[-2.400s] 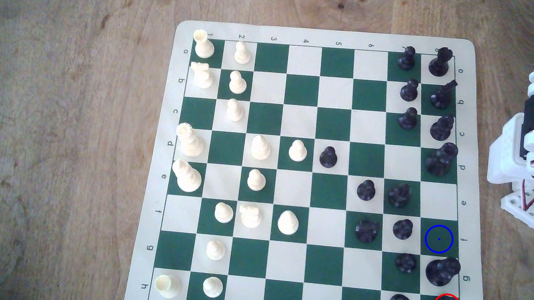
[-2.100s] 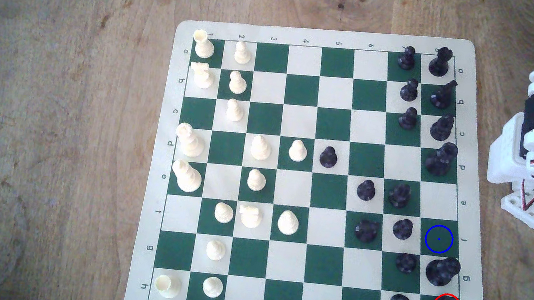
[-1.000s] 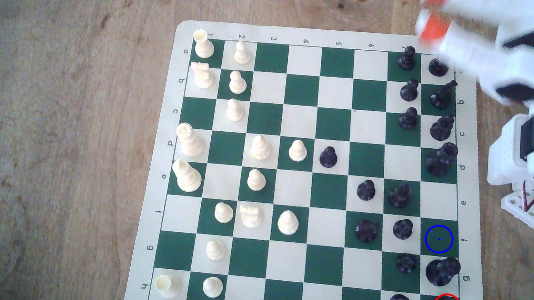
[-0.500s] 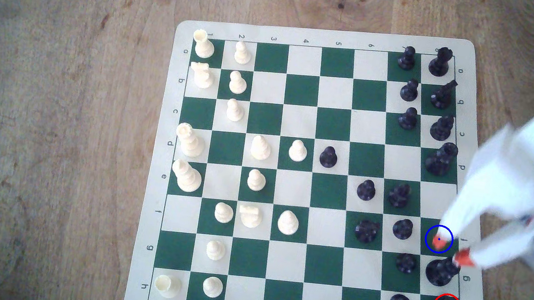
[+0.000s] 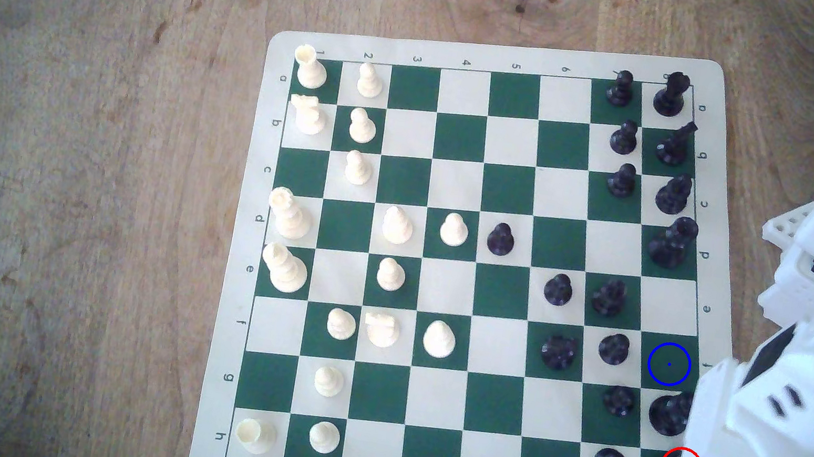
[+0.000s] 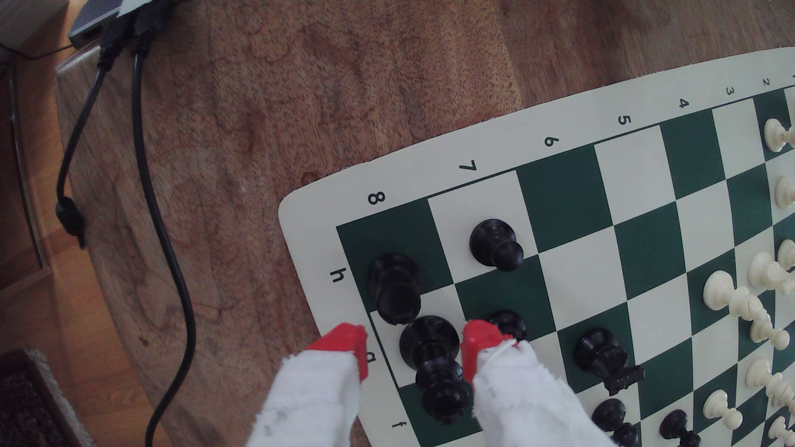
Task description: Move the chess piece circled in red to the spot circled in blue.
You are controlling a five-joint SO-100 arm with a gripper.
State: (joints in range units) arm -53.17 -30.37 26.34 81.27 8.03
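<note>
Black and still on its red-ringed corner square, the small round plastic chess piece (image 6: 393, 286) awaits lifting toward the blue-ringed green spot (image 5: 669, 364), since the red-tipped gripper (image 6: 413, 344) hangs partly open, apparently astride the tall black neighbouring piece (image 6: 434, 365).

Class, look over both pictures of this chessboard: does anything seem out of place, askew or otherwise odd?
One thing: in the wrist view the open white gripper with red fingertips appears to flank the tall black chess piece, not the small black plastic chess piece on the red-ringed corner square just beyond.
</note>
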